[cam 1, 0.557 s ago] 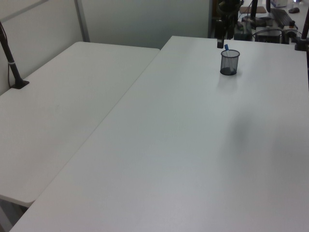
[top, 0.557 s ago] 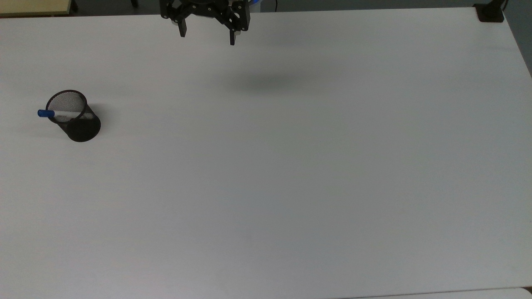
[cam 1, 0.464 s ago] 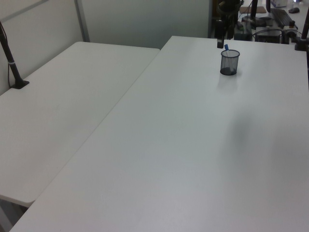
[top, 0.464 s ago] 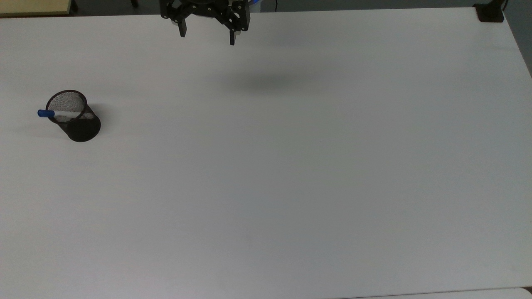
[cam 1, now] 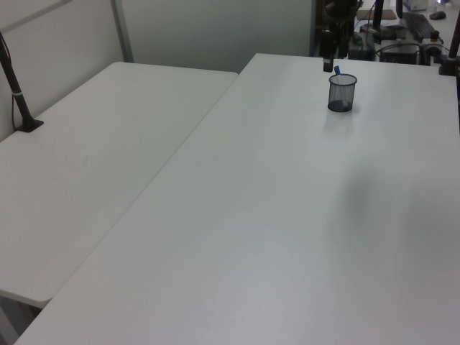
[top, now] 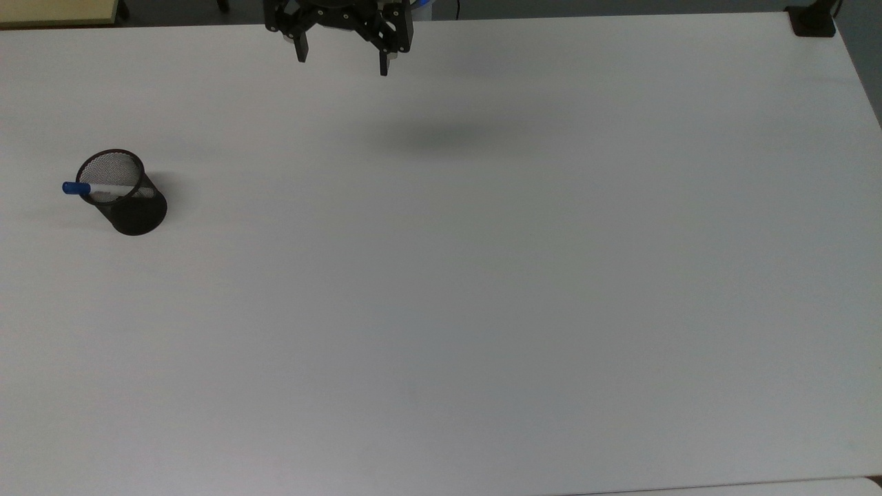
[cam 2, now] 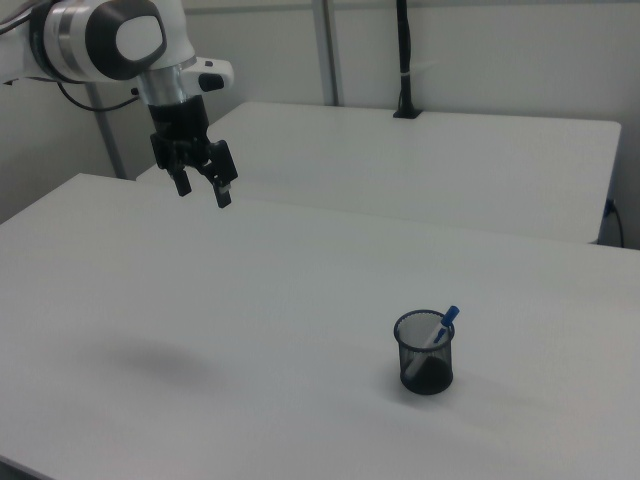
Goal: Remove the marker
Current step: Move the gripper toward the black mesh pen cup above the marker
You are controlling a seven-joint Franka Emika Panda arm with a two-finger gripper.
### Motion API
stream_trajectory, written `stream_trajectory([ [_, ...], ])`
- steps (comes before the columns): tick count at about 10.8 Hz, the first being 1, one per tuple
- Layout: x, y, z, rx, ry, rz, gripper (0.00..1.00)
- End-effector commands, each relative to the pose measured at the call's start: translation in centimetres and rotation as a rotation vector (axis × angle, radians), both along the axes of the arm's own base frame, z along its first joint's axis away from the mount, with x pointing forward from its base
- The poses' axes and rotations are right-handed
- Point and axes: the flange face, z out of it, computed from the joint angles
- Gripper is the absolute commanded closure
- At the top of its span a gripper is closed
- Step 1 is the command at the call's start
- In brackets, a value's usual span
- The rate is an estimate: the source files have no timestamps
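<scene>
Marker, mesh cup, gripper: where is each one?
marker (top: 76,187), top view, on its blue cap.
mesh cup (cam 2: 427,372), right view, on its outer wall.
gripper (cam 2: 203,188), right view, midway between its open fingertips.

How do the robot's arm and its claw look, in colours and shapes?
The arm has rounded white segments with dark grey joint caps and a silver ring. A dark cable runs behind it. The claw is black and angular, with two slim fingers; one finger shows a small pale tip in the top view.
</scene>
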Motion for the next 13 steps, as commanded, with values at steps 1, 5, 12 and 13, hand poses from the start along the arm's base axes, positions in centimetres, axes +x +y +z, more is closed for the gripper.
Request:
stream_trajectory([
  [1,-0.2,-0.2,-0.1,-0.014,0.003,-0.005,0.0],
  [5,0.5,-5.8,-0.9,-0.01,-0.014,-0.068,0.0],
  [12,3.4,-23.2,-6.4,-0.042,-0.22,-0.285,0.07],
  [13,3.5,-24.8,-7.0,-0.052,-0.251,-0.291,0.1],
])
